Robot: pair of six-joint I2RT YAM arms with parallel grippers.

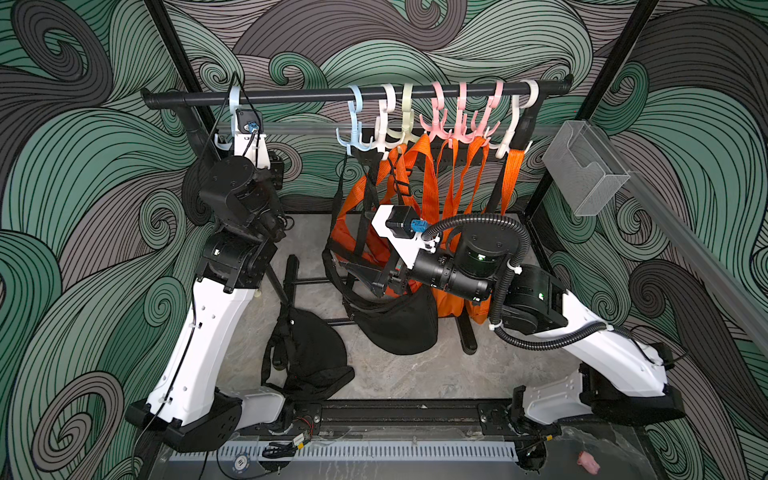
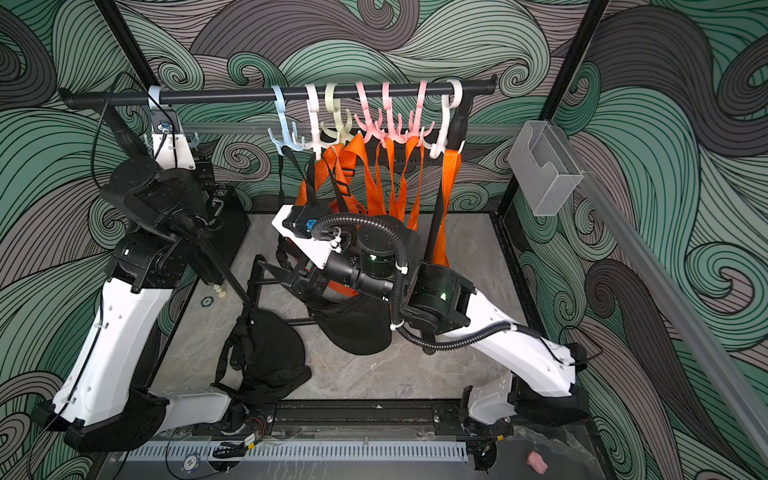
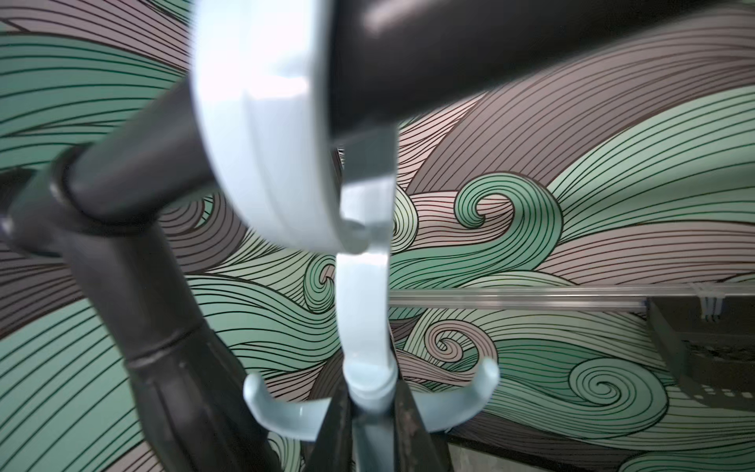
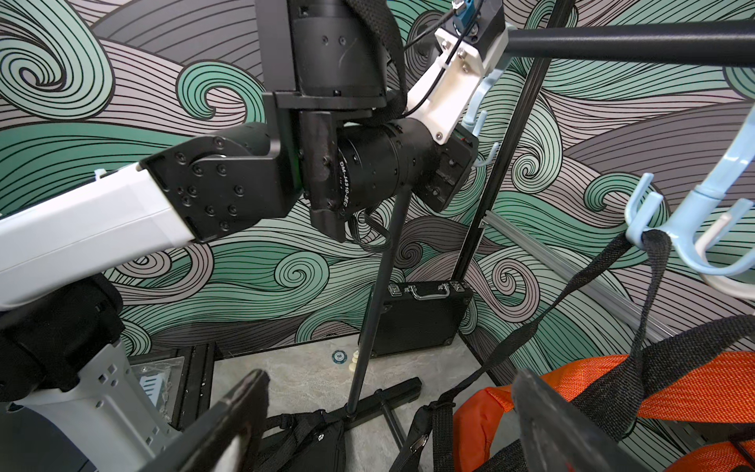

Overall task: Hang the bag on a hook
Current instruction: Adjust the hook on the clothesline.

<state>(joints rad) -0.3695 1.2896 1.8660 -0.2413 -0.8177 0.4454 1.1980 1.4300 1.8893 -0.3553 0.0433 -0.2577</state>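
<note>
Black hard case (image 4: 416, 323) sits closed in the corner. My left pincer (image 3: 369, 404) pinches the pale blue plastic hook (image 3: 363, 318) at the end of the black rail (image 1: 311, 94); right pincer (image 4: 390, 380) spread. 1 black fabric bag (image 1: 311, 353) lies on open grey floor (image 1: 415, 374).

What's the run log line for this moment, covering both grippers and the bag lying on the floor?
left gripper: shut on blue hook | right gripper: open | black bag: on floor, unhung

Grey marbled tabletop (image 1: 436, 374), black bag (image 1: 309, 353) lying on it, rack feet (image 1: 468, 338), black case (image 4: 416, 323), chip (image 2: 206, 302)
</note>
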